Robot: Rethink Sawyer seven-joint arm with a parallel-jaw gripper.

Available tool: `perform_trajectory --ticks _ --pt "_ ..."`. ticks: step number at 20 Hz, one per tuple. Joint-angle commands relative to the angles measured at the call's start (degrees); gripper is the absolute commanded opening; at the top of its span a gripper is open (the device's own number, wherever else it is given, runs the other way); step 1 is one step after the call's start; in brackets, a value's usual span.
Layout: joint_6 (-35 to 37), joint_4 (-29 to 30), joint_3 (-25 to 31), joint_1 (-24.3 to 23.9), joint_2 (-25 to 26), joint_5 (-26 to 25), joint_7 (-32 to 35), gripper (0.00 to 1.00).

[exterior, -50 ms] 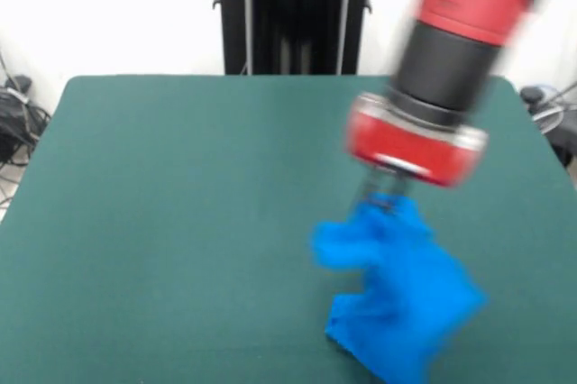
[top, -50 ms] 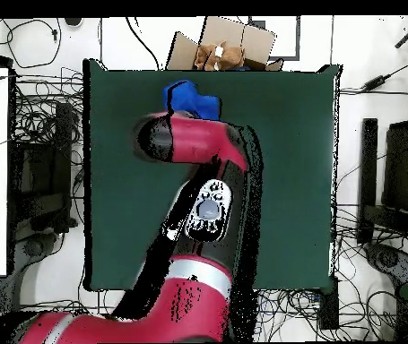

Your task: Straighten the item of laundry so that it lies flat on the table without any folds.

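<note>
The green table (exterior, -50 ms: 180,186) has a crumpled blue T-shirt (exterior, -50 ms: 397,303) near one edge. The gripper (exterior, -50 ms: 383,196) pinches its top, lifting it in a bunch.

Arm (exterior, -50 ms: 451,50) low, hand (exterior, -50 ms: 386,196) downward

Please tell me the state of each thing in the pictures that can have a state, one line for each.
T-shirt: crumpled and bunched, partly lifted, not flat, near the table's edge.
Hand: at the top of the bunched T-shirt; shut on it.
Arm: stretched out over the table, reaching to the T-shirt.
Table: green top, bears only the T-shirt.
Cardboard box: open, beyond the table's edge, something brown inside.
</note>
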Motion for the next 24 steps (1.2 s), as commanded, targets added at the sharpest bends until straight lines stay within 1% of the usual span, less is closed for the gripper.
perform_trajectory --ticks 1,4,6,14,19,22,24 --pt "-5.26 16.54 10.49 -8.71 -5.21 -12.46 -15.06 0.00" --pt "-5.51 17.17 12.54 -11.27 -5.52 -15.68 -15.08 0.00" --pt "-4.68 17.05 13.38 -11.99 -5.70 -17.18 -14.91 0.00" --pt "-3.60 15.69 15.04 -13.09 -4.98 -21.16 -13.11 0.00" --pt "-2.75 14.53 15.37 -12.88 -4.29 -22.11 -11.50 0.00" --pt "-3.12 12.42 14.32 -11.32 -1.99 -22.28 -8.88 0.00" --pt "-3.45 10.95 13.82 -10.19 -0.54 -21.47 -6.75 0.00"
